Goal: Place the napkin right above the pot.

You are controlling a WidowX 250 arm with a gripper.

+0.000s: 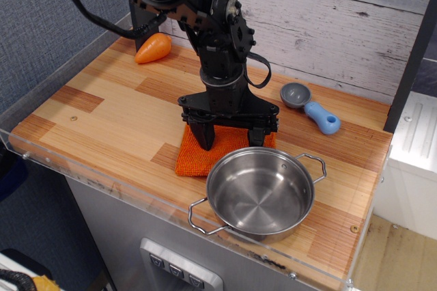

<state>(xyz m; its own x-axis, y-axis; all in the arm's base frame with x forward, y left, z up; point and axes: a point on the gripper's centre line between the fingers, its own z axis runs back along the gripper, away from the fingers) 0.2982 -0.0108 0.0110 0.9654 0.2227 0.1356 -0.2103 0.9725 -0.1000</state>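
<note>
The orange fuzzy napkin lies flat on the wooden counter, its right part hidden under the gripper and behind the pot's rim. The shiny steel pot with two wire loop handles stands empty at the front, touching the napkin's front right edge. My gripper points straight down over the napkin. Its two black fingers are spread wide, with the tips resting on the cloth just behind the pot.
An orange carrot-shaped toy lies at the back left. A grey-and-blue scoop lies at the back right. A clear plastic lip runs along the counter's front edge. A plank wall stands behind the counter.
</note>
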